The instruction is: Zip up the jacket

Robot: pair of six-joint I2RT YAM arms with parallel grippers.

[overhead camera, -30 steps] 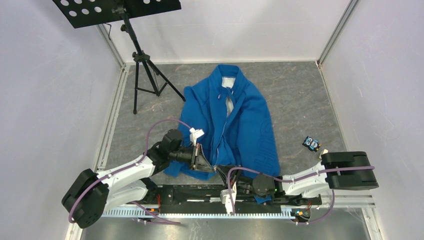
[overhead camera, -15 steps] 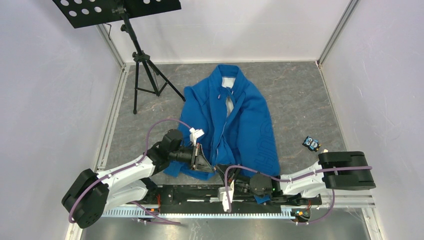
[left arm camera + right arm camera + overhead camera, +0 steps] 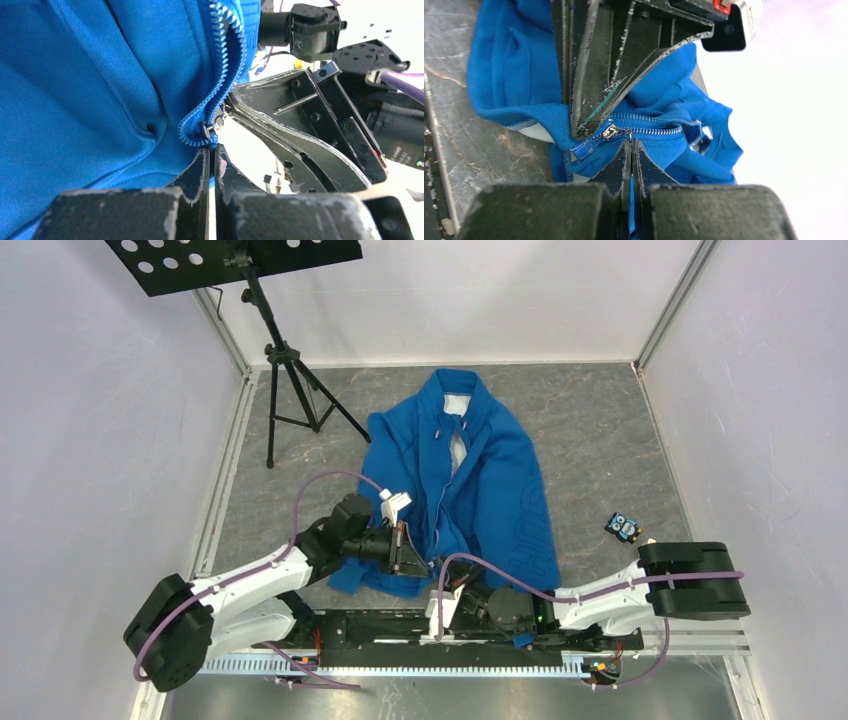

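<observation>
The bright blue jacket (image 3: 480,480) lies collar-far on the grey floor, its front partly open higher up and showing white lining. My left gripper (image 3: 418,560) is shut on the jacket's bottom hem beside the zipper base (image 3: 211,150). The silver zipper slider (image 3: 212,126) sits just above its tips. My right gripper (image 3: 446,578) meets it from the near side. It is shut on the slider's pull tab, fingertips (image 3: 626,150) touching the teeth. The two grippers almost touch; the left one's fingers (image 3: 589,100) fill the right wrist view.
A black music stand on a tripod (image 3: 285,370) stands at the far left. A small black and blue object (image 3: 624,528) lies right of the jacket. The arms' mounting rail (image 3: 380,625) runs along the near edge. Walls enclose the floor.
My right arm has moved slightly forward, its gripper still close to the left gripper. The left gripper has shifted slightly away from the rail, still holding the hem.
</observation>
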